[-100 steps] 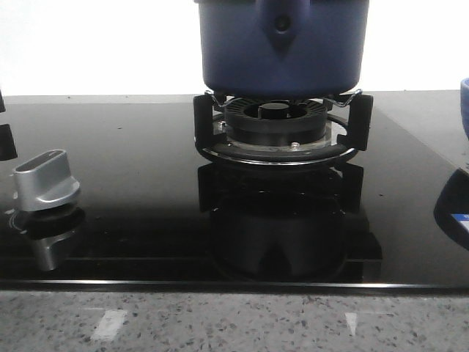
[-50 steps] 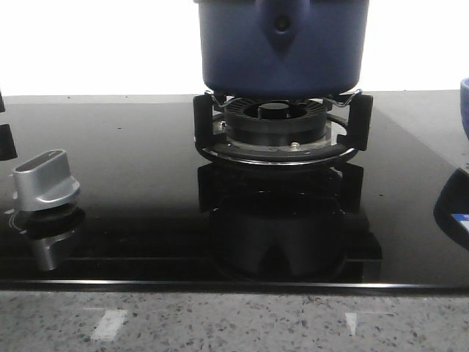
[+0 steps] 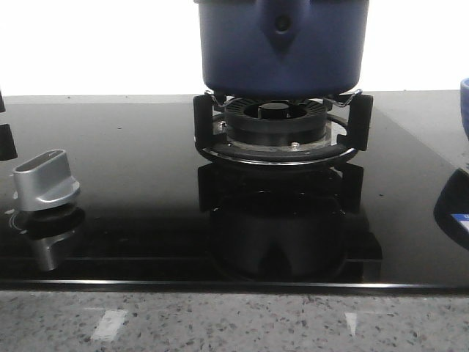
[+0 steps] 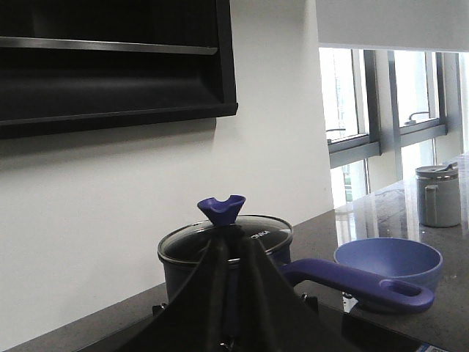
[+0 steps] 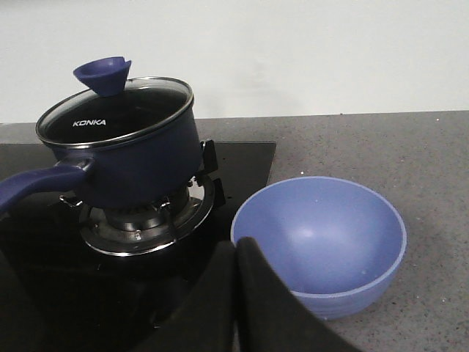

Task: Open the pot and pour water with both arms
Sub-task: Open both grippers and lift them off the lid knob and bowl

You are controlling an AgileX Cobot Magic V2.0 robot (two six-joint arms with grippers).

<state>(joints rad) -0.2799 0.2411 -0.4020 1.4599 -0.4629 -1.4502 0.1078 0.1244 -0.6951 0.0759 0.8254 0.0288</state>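
The dark navy-blue pot stands on the gas burner, its drop-shaped bracket facing me. The left wrist view shows the pot with its glass lid, the lid's blue knob and a long blue handle. The pot and its lid also show in the right wrist view. My left gripper is shut and empty, short of the pot. My right gripper is shut and empty, beside the blue bowl. Neither gripper shows in the front view.
A silver stove dial sits on the black glass hob at the left. The blue bowl's edge shows at the right; the bowl is to the right of the pot. A grey lidded jar stands farther along the counter.
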